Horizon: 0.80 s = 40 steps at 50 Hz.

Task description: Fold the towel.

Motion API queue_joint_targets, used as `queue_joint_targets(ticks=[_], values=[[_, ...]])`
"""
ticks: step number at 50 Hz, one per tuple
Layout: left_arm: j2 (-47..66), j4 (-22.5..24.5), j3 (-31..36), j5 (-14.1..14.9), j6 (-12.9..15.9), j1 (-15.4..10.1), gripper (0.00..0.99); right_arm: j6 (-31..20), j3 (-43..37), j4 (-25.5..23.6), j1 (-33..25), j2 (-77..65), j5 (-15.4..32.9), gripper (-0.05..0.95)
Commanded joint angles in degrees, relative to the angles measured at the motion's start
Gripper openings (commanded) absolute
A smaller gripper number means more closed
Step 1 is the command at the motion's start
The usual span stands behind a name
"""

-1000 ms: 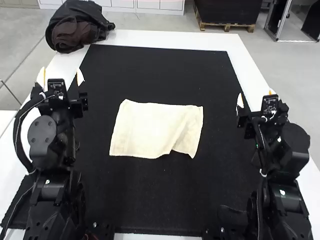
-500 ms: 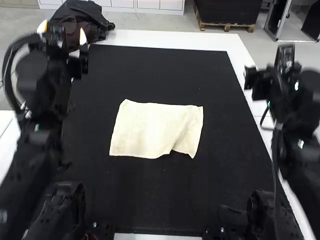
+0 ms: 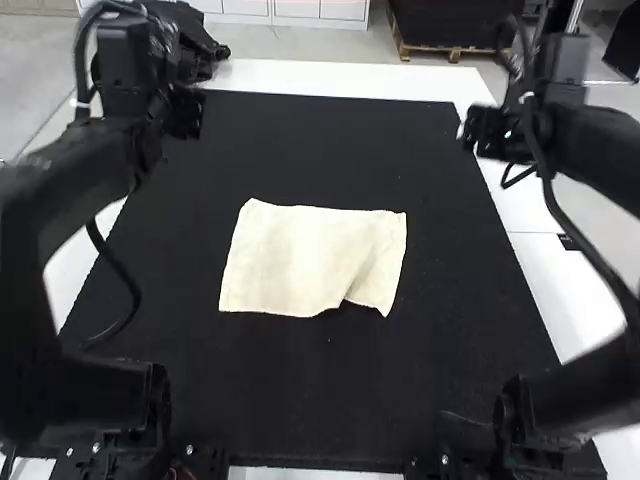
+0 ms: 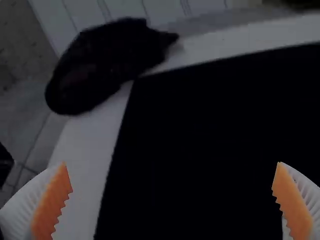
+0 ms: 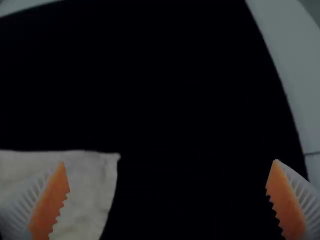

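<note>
The cream towel (image 3: pixel 300 258) lies spread on the black mat, with a crease and a small rumple at its near right part. My left gripper (image 3: pixel 185 115) is raised over the mat's far left edge, away from the towel. My right gripper (image 3: pixel 478 132) hangs above the mat's far right edge. In the left wrist view the left gripper (image 4: pixel 172 200) has its orange pads wide apart with nothing between them. In the right wrist view the right gripper (image 5: pixel 167 200) is likewise spread wide, and a corner of the towel (image 5: pixel 85 200) shows below it.
The black mat (image 3: pixel 330 150) covers most of the white table (image 3: pixel 350 80). A dark bag or bundle of cloth (image 4: pixel 105 62) sits at the table's far left corner.
Both arms have extended forward, their grippers now farther up the table. The towel has stayed as it was.
</note>
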Motion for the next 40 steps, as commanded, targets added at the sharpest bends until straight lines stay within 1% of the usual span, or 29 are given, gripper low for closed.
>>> queue_joint_targets(ticks=[1, 2, 5, 7, 9, 12, 15, 17, 22, 25, 28, 33, 35, 38, 40], values=[[3.42, -2.87, 1.51, 2.67, 0.58, -0.12, 0.957, 3.03, 1.74, -1.34, 2.17, 3.52, -3.08, 0.91], [3.86, -3.75, 1.43, 3.2, 0.5, -0.12, 0.959, 3.29, 1.3, -1.34, 2.53, 3.96, -3.61, 0.91], [4.3, -4.54, 0.81, 3.55, 0.32, -0.12, 0.959, 5.22, 0.16, -1.17, 2.96, 4.49, -5.72, 0.91], [4.39, -4.46, 0.2, 3.64, 0.15, -0.12, 0.959, 6.81, -0.81, -0.73, 3.23, 4.49, -7.74, 0.91], [4.39, -4.28, -0.42, 3.64, -0.03, -0.21, 0.959, 8.74, -1.95, 0.33, 3.23, 4.49, -8.71, 0.91], [4.39, -4.63, -1.03, 3.9, -0.29, -0.3, 0.957, 10.06, -3.53, 2.26, 3.32, 4.49, -8.71, 0.91], [4.48, -4.54, -2.0, 4.87, -0.38, -0.21, 0.957, 10.32, -5.47, 4.63, 3.67, 4.49, -8.71, 0.91], [4.48, -4.19, -2.62, 4.95, -0.38, -0.12, 0.957, 10.32, -6.87, 6.65, 4.2, 4.58, -8.35, 0.91], [4.83, -3.23, -4.2, 5.66, -0.38, -0.21, 0.957, 9.09, -9.86, 11.22, 6.22, 5.01, -5.54, 0.91], [5.36, -2.35, -5.34, 6.54, -0.38, -0.12, 0.957, 9.09, -11.0, 12.81, 7.71, 6.07, -4.75, 0.91], [6.06, -1.03, -6.4, 6.54, -0.38, -0.12, 0.957, 9.18, -11.53, 13.51, 9.03, 7.83, -3.78, 0.91], [7.99, 0.82, -7.63, 6.8, -0.65, -0.03, 0.957, 9.79, -11.88, 14.92, 10.35, 10.73, -3.7, 0.91], [8.87, 1.43, -7.8, 8.03, -1.88, -0.03, 0.959, 9.97, -11.88, 15.8, 10.44, 11.78, -3.78, 0.91], [10.02, 1.61, -7.71, 9.61, -2.32, 0.06, 0.959, 10.41, -11.71, 16.76, 10.7, 12.84, -3.7, 0.91], [10.81, 2.05, -7.63, 10.75, -3.55, -0.03, 0.959, 10.5, -11.62, 17.82, 10.79, 13.63, -3.78, 0.91]])
